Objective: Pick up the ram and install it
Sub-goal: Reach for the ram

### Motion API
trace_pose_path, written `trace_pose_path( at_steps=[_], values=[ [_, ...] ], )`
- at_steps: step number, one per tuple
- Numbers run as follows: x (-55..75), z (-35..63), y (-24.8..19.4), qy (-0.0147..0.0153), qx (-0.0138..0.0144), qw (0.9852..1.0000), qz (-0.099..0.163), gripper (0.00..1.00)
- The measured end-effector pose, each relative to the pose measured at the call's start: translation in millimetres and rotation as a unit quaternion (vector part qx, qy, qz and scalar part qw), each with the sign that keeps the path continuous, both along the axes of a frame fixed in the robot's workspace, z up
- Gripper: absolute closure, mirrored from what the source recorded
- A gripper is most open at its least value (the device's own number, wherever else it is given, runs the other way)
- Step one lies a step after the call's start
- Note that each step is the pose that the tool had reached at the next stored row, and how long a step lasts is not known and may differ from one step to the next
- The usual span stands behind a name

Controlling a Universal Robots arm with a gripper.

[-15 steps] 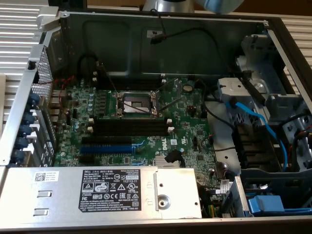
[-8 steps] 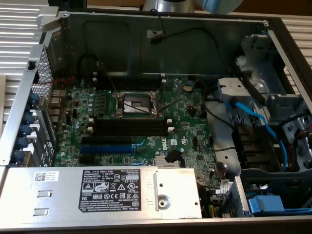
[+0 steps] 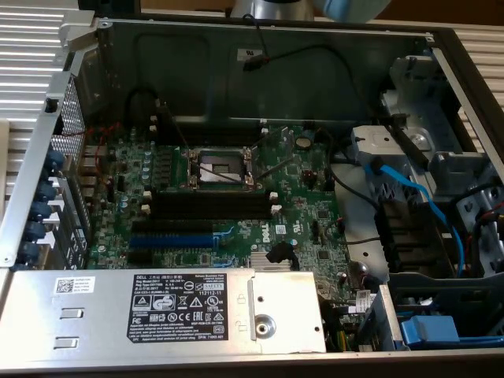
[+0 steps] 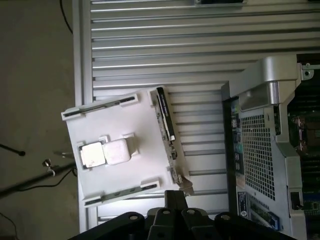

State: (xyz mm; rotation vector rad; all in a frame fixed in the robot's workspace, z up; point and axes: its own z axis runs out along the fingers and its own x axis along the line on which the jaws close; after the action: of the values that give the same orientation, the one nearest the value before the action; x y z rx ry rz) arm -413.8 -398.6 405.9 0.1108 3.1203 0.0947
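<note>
1 ram (image 4: 165,120) on edge, along tray (image 4: 127,117)

The ram (image 4: 166,125) is a long, thin stick, dark along its top edge with a pale strip down its face. It stands on its long edge in a slot along one side of a white holder (image 4: 125,120). The holder lies flat on the slatted table (image 4: 150,50), just beside the computer case (image 4: 260,150). Nothing grips the ram.
</note>
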Motion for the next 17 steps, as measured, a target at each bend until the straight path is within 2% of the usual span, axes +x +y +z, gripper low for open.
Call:
trace_pose_path(
  at_steps=[3, 8, 10, 14, 16, 17],
  values=[
    [-13.8, 0.0, 0.0, 0.0000, 0.0015, 1.0000, 0.000, 0.90],
    [-36.4, -0.1, 0.0, 0.0004, 0.0016, 1.0000, 0.000, 0.90],
    [-50.1, -0.1, 0.0, 0.0036, 0.0016, 1.0000, 0.000, 0.90],
    [-66.3, -0.2, 0.9, 0.0182, 0.0015, 0.9998, 0.000, 0.90],
    [-72.2, -0.1, 2.3, 0.0284, 0.0013, 0.9996, 0.000, 0.90],
    [-76.5, -0.1, 3.1, 0.0318, 0.0012, 0.9995, 0.000, 0.90]
  ],
)
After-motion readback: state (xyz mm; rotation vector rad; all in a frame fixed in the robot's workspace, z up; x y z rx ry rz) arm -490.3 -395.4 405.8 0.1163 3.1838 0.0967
